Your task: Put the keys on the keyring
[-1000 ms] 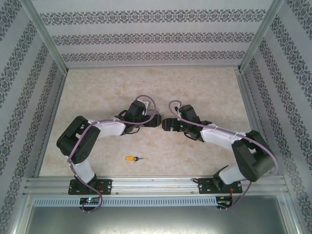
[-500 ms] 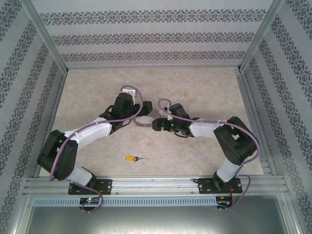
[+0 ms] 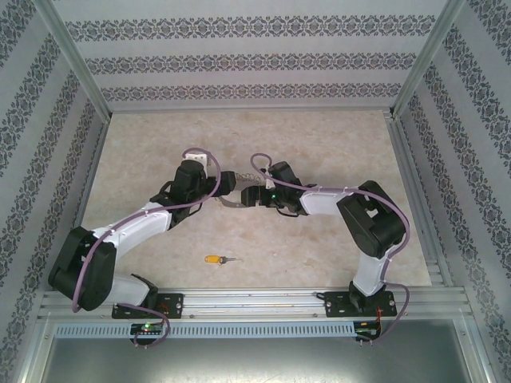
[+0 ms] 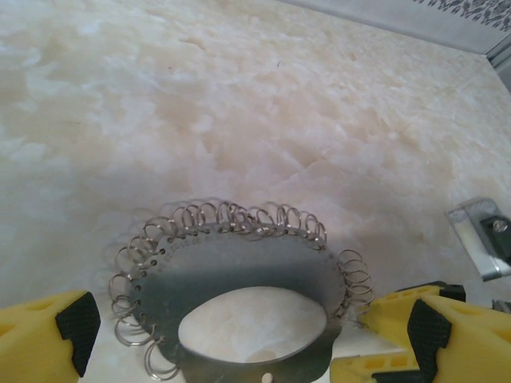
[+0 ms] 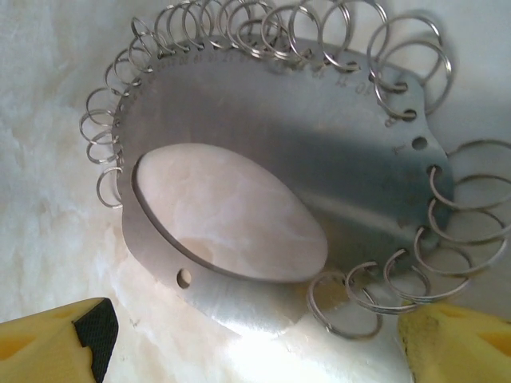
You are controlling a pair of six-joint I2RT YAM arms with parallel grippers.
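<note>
Where your left hand (image 4: 246,335) is concerned, note that the keyring (image 4: 239,267) lies well below its two yellow fingers (image 4: 44,335), which stand wide apart. The left-side finger is well clear of the wire loops; the other finger is well above the loops too. That hand is open and grips nothing.

Your right hand (image 5: 255,343) is likewise open. In its wrist view the keyring lies just ahead of the fingertips, one finger well apart from the plate's edge, the other just beside the nearest loops.

From overhead, the two hands face each other near the middle of the tabletop (image 3: 319,144) with the keyring between them. Whether it lies fully flat cannot be told.

Condition of the keyring: you have a flat grey metal plate with a large oval opening through which the marbled tabletop shows. Small holes run along the rim, most carrying a thin wire split ring, giving a looped fringe round the far side and one flank. One small hole sits alone on the plain band near the opening.

The key (image 3: 215,259) lies on the tabletop towards the near edge, between the two arm bases, well apart from both hands and the keyring. Its head is orange-yellow, its short dark blade pointing right in the overhead view.
</note>
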